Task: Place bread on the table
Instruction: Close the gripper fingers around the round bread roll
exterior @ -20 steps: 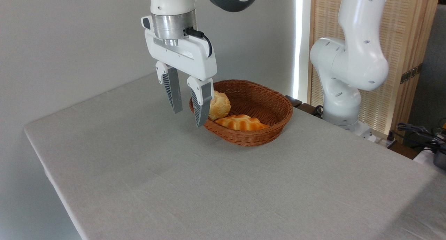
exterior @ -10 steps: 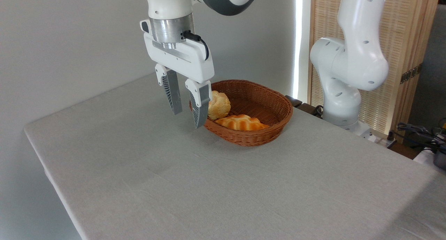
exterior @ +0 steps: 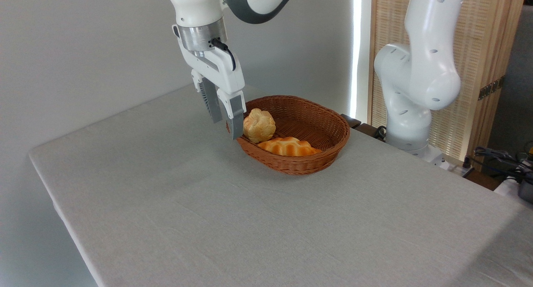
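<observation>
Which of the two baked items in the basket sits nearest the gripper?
The bread, the pale round lumpy bun at the basket's left end beside the gripper; the orange ridged pastry lies farther right.

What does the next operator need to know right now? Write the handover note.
Claw: empty, hanging just left of the basket; it is fully open.
Bread: lying in the basket's left end, beside the orange pastry.
Done: nothing moved out yet.
Left: bring the claw over the bread, grasp it, lift it clear of the rim and set it on the table.
</observation>
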Robot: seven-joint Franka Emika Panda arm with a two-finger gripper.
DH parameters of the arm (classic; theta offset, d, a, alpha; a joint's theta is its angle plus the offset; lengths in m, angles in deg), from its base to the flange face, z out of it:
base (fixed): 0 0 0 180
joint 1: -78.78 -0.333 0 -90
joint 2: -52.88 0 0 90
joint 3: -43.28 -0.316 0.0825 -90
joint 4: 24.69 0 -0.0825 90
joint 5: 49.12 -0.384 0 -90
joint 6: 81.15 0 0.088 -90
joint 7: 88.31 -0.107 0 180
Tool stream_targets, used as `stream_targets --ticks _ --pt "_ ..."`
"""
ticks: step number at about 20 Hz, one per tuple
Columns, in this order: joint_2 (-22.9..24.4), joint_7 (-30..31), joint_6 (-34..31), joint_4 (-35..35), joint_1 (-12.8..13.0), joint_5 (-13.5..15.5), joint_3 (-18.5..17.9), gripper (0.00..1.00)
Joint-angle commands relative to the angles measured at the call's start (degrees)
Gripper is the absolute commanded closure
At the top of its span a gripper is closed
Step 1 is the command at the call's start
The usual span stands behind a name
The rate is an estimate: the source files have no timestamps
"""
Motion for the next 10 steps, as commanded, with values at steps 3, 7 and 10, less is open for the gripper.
stream_targets --ticks 3,7,10 --pt "4.96 0.63 -4.20 -3.32 5.15 0.69 -0.71 0.00" --pt "5.66 0.54 -5.36 -7.09 8.48 0.60 -0.71 0.00" --pt "5.67 0.54 -5.27 -8.51 11.21 0.60 -0.71 0.00"
